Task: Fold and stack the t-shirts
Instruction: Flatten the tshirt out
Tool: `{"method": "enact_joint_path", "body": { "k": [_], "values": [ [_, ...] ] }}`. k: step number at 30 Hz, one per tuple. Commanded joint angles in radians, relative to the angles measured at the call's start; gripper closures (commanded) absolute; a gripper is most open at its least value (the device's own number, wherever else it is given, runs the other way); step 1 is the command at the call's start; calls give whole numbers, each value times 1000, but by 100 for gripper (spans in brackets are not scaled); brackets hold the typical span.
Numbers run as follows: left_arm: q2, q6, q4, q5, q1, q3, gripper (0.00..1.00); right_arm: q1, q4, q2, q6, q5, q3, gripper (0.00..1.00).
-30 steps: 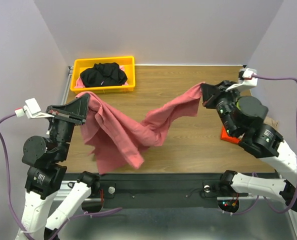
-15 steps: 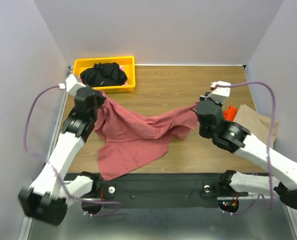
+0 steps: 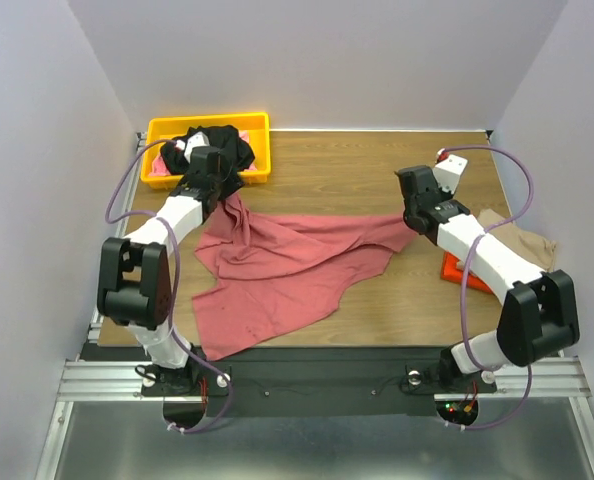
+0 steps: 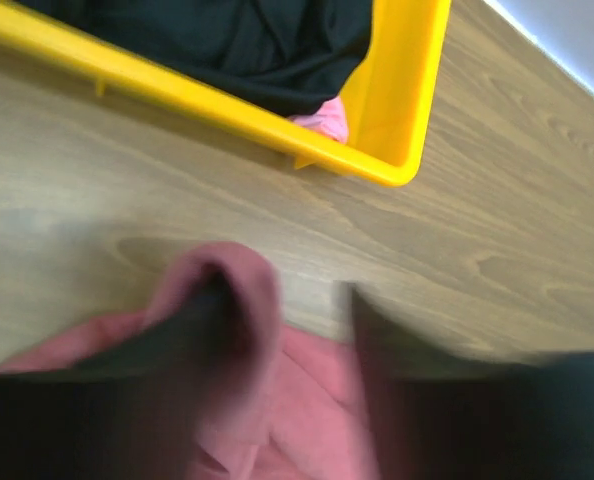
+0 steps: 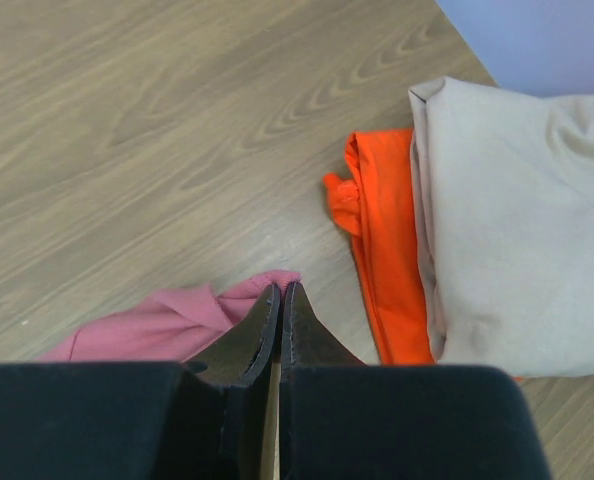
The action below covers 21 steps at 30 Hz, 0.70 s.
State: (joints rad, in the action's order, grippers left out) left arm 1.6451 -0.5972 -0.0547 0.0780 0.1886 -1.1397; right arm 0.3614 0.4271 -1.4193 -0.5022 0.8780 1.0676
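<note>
lt: bright, even | shadows: soft | L end effector [image 4: 285,298] blurred | R wrist sharp

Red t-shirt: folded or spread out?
Spread out, not folded: the red t-shirt lies rumpled and open across the table, with no tidy folds.

Top view high above the near edge, looking down on the whole table [image 3: 327,165], left wrist close over far-left yellow bin [image 4: 417,100], right wrist close over right-side tan t-shirt [image 5: 507,220], dusty-red t-shirt [image 3: 277,260] in all three.
</note>
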Motion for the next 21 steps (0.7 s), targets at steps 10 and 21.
{"method": "enact_joint_path", "body": {
  "k": [10,21],
  "values": [
    [-396,-32,42,78,31,320,1,-70,-36,36,-22,-142,-21,100],
    [-650,-164,181,89,115,603,2,-70,-53,75,-29,-223,-100,100]
  ]
}}
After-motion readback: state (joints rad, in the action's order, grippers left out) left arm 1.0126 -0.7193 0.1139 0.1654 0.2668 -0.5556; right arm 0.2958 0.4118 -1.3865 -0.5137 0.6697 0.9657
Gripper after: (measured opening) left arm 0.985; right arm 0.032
